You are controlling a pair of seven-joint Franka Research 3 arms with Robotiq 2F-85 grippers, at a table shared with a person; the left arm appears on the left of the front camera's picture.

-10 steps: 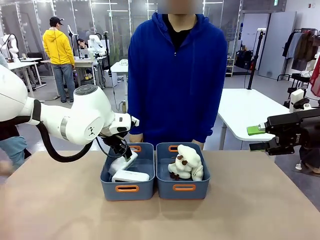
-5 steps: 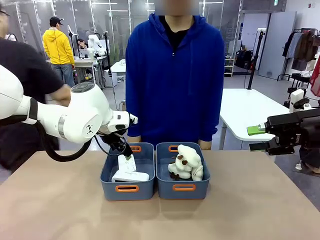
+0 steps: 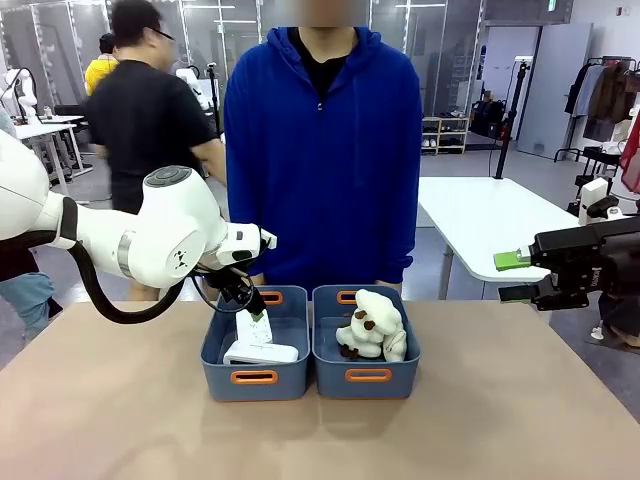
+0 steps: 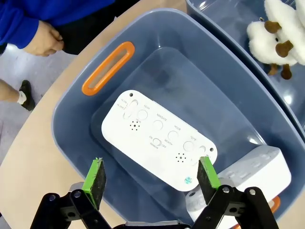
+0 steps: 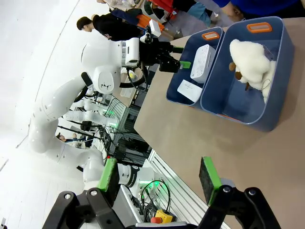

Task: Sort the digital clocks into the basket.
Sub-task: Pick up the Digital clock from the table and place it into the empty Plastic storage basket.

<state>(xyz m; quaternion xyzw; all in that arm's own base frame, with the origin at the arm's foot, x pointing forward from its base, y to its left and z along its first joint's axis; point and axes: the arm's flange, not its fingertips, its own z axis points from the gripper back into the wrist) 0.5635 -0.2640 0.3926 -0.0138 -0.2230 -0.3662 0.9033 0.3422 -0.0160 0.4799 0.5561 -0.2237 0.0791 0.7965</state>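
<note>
We had the left gripper (image 4: pixel 150 174) spread wide and empty above the basket (image 4: pixel 71 114), one clock (image 4: pixel 159 138) propped face-down and the other clock (image 4: pixel 248 174) at its 4 o'clock; both looked light, rigid and slick, best pinched across the short sides. The right gripper (image 5: pixel 159 179) hung parted, holding nothing

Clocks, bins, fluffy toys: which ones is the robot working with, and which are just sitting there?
For the job: two digital clocks, their basket, the open left gripper.

Just there: plush toys, the other bin.
</note>
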